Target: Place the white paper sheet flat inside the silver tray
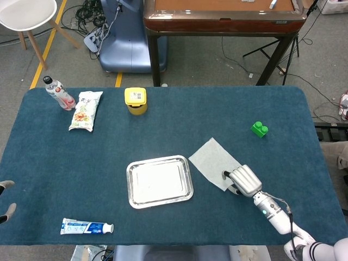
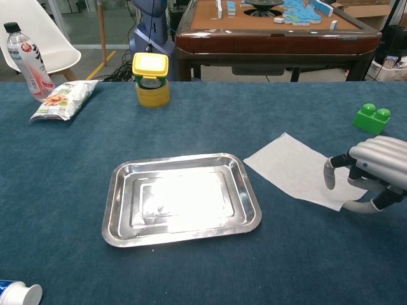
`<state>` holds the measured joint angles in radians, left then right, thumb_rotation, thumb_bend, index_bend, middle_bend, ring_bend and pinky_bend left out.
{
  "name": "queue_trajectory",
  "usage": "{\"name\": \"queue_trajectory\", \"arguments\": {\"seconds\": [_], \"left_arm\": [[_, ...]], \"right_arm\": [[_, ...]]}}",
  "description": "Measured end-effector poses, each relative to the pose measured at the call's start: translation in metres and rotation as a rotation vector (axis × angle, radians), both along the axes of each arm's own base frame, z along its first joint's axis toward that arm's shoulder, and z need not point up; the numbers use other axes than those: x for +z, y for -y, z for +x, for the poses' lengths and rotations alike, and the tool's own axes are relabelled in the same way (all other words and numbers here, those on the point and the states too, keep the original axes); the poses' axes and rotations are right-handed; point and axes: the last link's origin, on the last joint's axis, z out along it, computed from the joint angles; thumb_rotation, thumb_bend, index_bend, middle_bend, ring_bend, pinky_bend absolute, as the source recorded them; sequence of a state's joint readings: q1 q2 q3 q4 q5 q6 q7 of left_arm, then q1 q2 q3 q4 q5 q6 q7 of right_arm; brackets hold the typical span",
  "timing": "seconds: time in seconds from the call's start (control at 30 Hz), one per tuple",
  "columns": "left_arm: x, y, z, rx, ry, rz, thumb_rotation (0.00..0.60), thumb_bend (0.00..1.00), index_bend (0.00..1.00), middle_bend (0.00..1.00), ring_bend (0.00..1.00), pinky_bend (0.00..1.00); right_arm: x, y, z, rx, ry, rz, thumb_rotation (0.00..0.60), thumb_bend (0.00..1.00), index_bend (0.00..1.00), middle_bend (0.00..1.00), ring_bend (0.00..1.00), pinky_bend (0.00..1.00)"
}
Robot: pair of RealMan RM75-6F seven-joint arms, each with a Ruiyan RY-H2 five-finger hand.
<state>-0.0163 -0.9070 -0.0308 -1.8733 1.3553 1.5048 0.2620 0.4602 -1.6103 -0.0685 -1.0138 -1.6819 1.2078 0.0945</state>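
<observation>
white paper sheet (image 1: 211, 155) — on your tabletop, near corner bent up by your right fingers, just right of tray | silver tray (image 1: 159, 181) — rectangular, shiny, nothing inside

Your right hand (image 1: 243, 180) shows a ribbed silver shell with dark joints and pale grey fingertips (image 2: 329, 177), joined to a slim white forearm carrying a small green light and a thin black cable, while your left hand (image 1: 5, 200) shows only grey-tipped fingers at the frame edge
</observation>
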Motion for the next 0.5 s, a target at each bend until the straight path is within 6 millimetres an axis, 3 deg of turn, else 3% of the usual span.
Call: {"name": "queue_trajectory", "arguments": {"seconds": [0.5], "left_arm": [[-0.0002, 0.0000, 0.0000, 0.000, 0.000, -0.001, 0.600, 0.29, 0.30, 0.35, 0.29, 0.51]], "right_arm": [[0.0002, 0.0012, -0.0009, -0.027, 0.015, -0.006, 0.600, 0.50, 0.51, 1.00, 1.00, 1.00]]}}
